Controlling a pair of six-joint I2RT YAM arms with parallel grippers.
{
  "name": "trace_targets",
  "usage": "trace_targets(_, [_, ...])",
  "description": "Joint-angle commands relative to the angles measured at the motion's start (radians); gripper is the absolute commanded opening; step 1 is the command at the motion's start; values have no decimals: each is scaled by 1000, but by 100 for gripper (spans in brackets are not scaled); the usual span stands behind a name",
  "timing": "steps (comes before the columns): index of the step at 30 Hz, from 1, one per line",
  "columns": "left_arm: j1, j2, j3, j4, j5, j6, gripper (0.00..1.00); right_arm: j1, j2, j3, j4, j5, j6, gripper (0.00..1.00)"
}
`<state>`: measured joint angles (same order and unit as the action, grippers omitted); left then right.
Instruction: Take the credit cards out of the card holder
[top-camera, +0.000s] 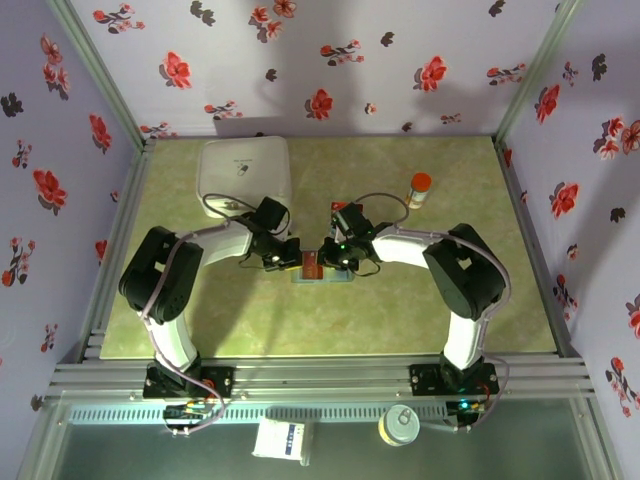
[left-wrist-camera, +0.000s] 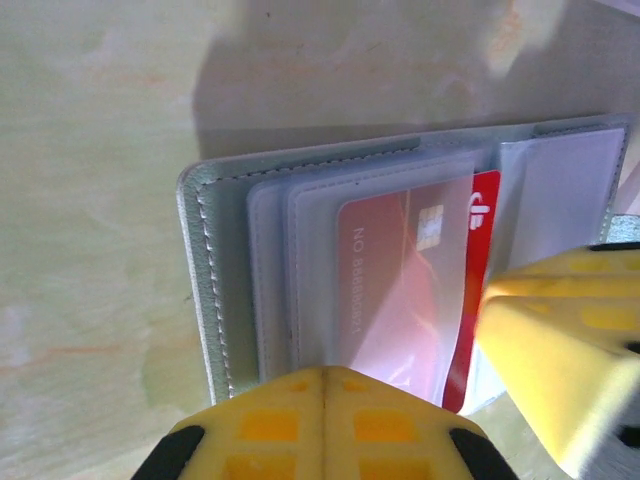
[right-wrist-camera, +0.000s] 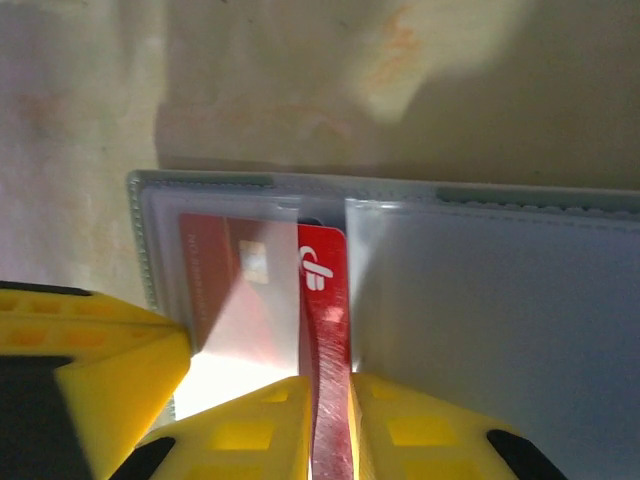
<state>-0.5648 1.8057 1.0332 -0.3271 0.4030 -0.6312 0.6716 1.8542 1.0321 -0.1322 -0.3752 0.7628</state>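
Right jaws are part open around the red card (right-wrist-camera: 322, 290), which stands edge-on between their yellow pads (right-wrist-camera: 250, 440) in the right wrist view. Left jaws are shut pad to pad, with their tips against one long edge of the card holder (left-wrist-camera: 215, 300); whether they pinch any of it I cannot tell. The holder lies open and flat near the middle of the surface (top-camera: 420, 320), its two panels side by side, so its long axis runs parallel to the near edge. The card's long axis crosses that, pointing from the near edge toward the far edge. The left wrist view shows the chip and a line of digits through the clear sleeve (left-wrist-camera: 400, 250). It also shows the logo end bare past the sleeve's rim, toward the fold. The right wrist view adds that this bare strip is lifted off the panel and not yet gripped, while the second panel beside it lies pale and flat. From above, the left arm (top-camera: 190, 260) and right arm (top-camera: 450, 265) meet over the holder from either side, and the card is a small red patch between them. A white box (top-camera: 245, 170) sits toward the far left corner. An orange-capped bottle (top-camera: 419, 188) stands right of centre near the far edge.
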Motion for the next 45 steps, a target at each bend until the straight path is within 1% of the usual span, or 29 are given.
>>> trace_targets(1, [3,30,26,-67,-45,43,0,-9,25,2,-8,-3,3,21])
trace_targets(7, [4,45,36,-89,-53,61,0,-11,33,5,-31,23,-6,22])
trace_targets(10, [5,57,40,-90,-52,62,0,-13,40,6,-11,3,1,23])
trace_targets(14, [6,69,43,-96,-52,68,0,-21,33,-32,100,-67,48,20])
trace_targets(22, [9,73,38,-101,-51,76,0,-45,-38,-121,285,-144,144,18])
trace_targets(26, [9,69,32,-98,-50,73,0,-55,-41,-151,386,-182,192,16])
trace_targets(30, [11,66,23,-91,-51,70,0,-58,-20,-155,438,-216,216,15])
trace_targets(38, [17,58,13,-89,-50,72,0,-64,-16,-176,443,-204,212,7])
trace_targets(41, [22,52,8,-89,-52,74,0,-71,-39,-185,404,-176,191,4])
trace_targets(45, [28,39,-2,-87,-52,73,0,-88,-88,-205,344,-142,152,3])
